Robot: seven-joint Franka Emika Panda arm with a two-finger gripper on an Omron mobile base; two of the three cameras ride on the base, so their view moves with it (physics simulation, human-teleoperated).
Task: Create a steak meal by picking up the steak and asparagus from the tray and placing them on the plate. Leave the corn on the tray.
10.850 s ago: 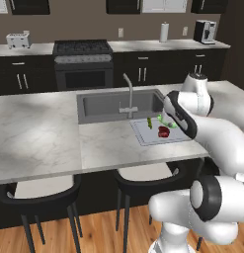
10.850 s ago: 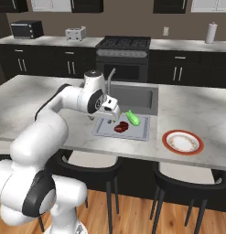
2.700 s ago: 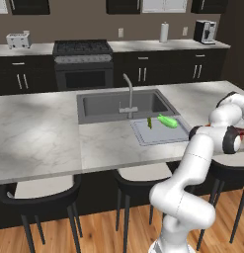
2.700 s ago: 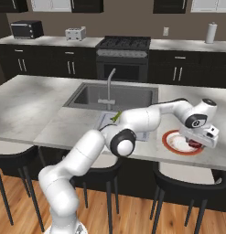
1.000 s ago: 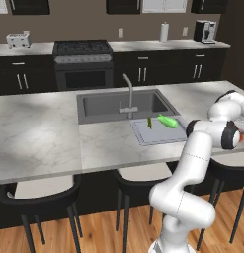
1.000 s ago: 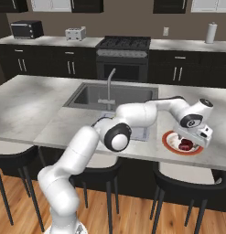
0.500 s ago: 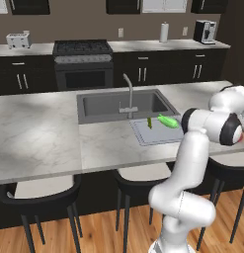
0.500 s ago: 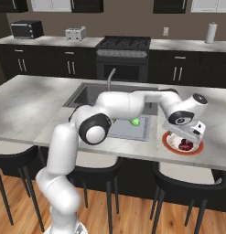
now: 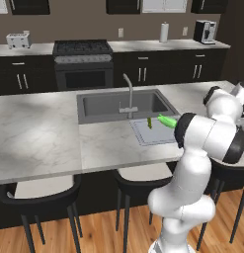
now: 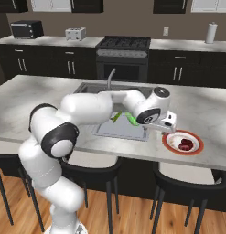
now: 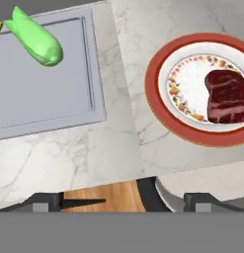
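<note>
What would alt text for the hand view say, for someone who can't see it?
A dark red steak lies on a red-rimmed plate at right. At left, on the same marble counter, a pale grey tray holds a bright green corn.

It was a home kitchen: a black range (image 9: pixel 83 62) stood between dark cabinets (image 9: pixel 168 74), with a toaster (image 9: pixel 18 39) and coffee maker (image 9: pixel 206 31) on the back counter, while a marble island (image 9: pixel 39 133) held a sink (image 9: pixel 121 105) and bar stools (image 9: pixel 42 197).
</note>
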